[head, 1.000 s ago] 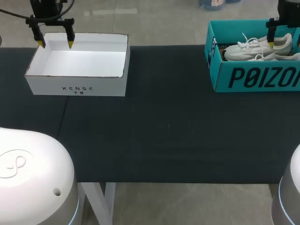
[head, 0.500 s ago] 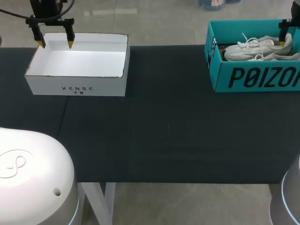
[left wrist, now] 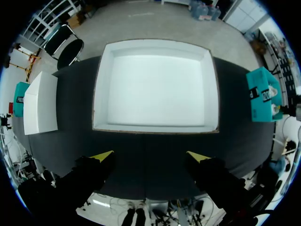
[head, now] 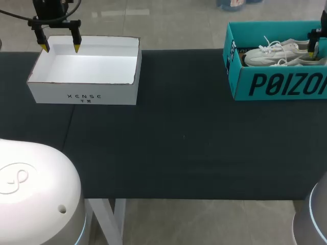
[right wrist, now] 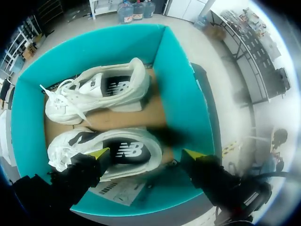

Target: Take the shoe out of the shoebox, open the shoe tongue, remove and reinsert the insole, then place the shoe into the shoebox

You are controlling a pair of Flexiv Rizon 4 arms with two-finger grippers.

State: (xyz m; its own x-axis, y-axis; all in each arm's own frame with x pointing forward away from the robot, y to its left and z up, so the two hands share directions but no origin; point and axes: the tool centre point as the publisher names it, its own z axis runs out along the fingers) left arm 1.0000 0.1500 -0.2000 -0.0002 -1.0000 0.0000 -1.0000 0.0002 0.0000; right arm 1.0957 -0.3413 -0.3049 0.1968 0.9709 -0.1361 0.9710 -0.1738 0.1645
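1. Nothing is done yet: the shoe lies in the shoebox.
2. Right end effector hangs wide open above it, empty.
3. Left end effector, open and empty, hovers at the white box edge.

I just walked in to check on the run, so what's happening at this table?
The right gripper hangs open over the teal shoebox, above the heel end of a white shoe that lies inside beside a second shoe. Nothing is gripped yet. The left gripper hangs open at the far edge of the open white box on the other side of the black table, holding nothing.
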